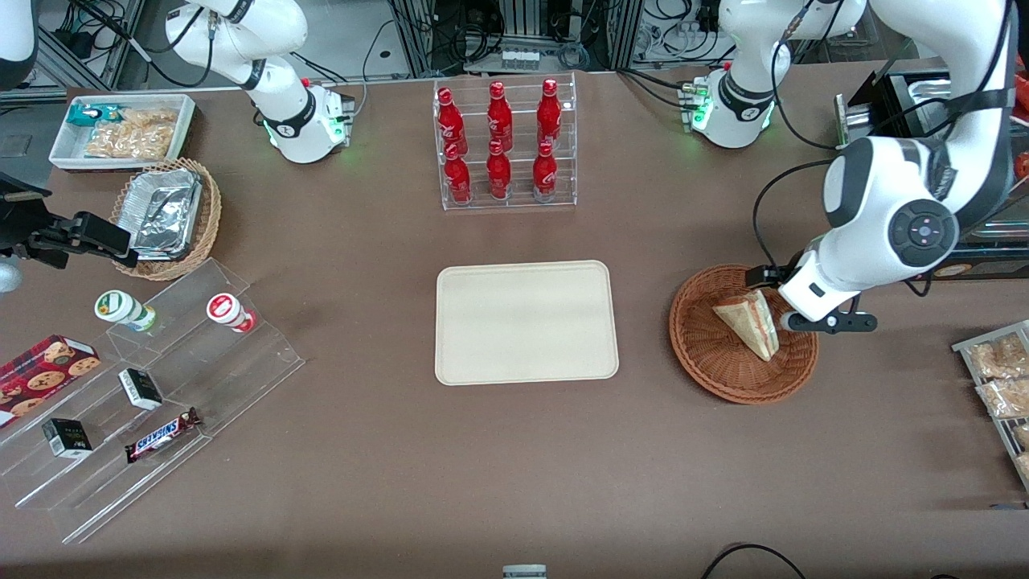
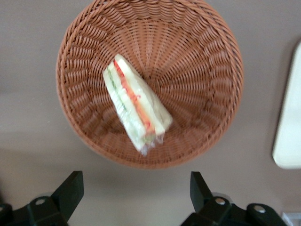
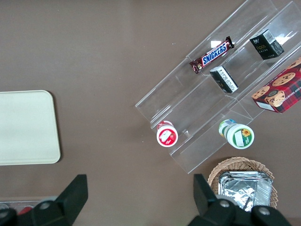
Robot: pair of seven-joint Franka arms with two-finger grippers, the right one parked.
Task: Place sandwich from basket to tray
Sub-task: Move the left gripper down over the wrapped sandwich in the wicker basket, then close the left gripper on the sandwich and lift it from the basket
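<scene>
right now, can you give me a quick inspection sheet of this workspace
surface: brown table, no spills seen
sandwich: wrapped, lying in the basket
tray: nothing on it, beside the basket
clutter: bottle rack, stepped acrylic shelf with snacks, tan basket of foil containers, white snack bin, bagged snacks
hand: open, hovering above the basket's edge, holding nothing
cables: black cables on the table near the working arm
surroundings: equipment frames past the table edge
</scene>
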